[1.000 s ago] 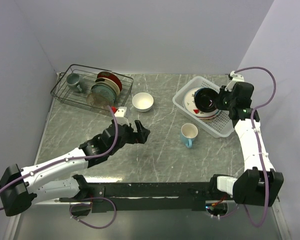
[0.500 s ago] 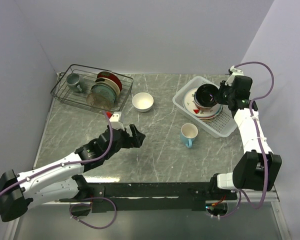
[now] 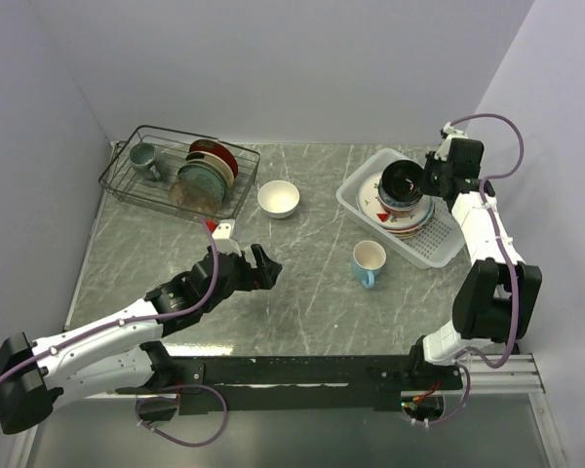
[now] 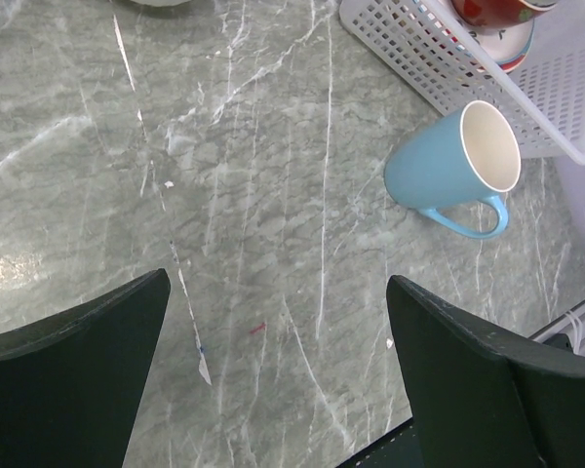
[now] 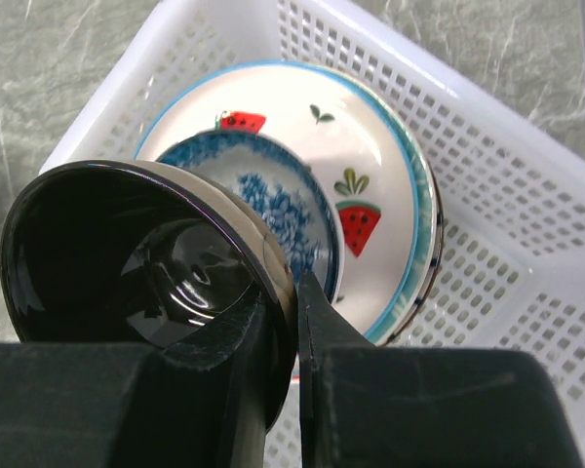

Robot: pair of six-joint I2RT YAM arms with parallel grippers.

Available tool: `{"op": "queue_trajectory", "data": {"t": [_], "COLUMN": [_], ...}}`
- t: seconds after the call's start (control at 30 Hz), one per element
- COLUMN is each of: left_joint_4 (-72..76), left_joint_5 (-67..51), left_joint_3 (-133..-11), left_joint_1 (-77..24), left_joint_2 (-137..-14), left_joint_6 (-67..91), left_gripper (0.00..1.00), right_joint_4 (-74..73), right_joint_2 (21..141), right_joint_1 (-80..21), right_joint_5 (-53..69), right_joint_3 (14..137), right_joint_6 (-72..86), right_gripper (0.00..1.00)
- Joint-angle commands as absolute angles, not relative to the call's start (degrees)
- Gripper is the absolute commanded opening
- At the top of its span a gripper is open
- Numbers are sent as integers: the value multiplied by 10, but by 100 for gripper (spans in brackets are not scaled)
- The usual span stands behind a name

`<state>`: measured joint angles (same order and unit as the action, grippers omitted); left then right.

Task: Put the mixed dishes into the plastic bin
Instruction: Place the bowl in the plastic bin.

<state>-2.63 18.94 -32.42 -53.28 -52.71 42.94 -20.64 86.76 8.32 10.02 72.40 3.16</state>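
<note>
**A:** What is sitting around the plastic bin (image 3: 437,242)?

**B:** A light blue mug (image 3: 368,262) is standing just beside its near wall. A cream bowl (image 3: 278,198) is sitting near the black wire rack (image 3: 136,190), which is holding a grey-green mug (image 3: 142,156) and upright plates (image 3: 208,174).

**A:** Is anything lying in the way?

**B:** Inside the bin, a blue-patterned bowl (image 5: 273,200) is resting on a watermelon plate (image 5: 370,185).

**A:** And the grippers?

**B:** The right gripper (image 5: 297,310) is pinching the rim of a glossy dark bowl (image 5: 117,253), which is hanging tilted above that stack. The left gripper (image 3: 261,267) is hovering over the table (image 3: 312,302), jaws wide, holding nothing.
</note>
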Motion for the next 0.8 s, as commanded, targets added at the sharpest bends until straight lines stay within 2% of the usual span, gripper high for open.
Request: {"op": "queue_trajectory", "data": {"t": [0.0,0.47,0.63,0.77], "left_joint_4": [-23,-4,14,32], "left_joint_5": [195,172,155,124], "left_joint_3": [-329,-346,-362,-380], "left_joint_1": [-530,-520,-507,-485], "left_joint_2": [-519,-536,-549,-576], "left_joint_6": [439,443,445,457], "left_gripper": [99,99,99,99], "right_joint_4": [-172,-186,-185,-175], "right_joint_2": [886,887,844,789], "right_joint_1": [89,88,88,91], "right_joint_5": [94,107,105,123], "right_joint_3": [795,802,795,760], "right_joint_6": [30,10,5,-18], "right_gripper": [17,39,53,74]}}
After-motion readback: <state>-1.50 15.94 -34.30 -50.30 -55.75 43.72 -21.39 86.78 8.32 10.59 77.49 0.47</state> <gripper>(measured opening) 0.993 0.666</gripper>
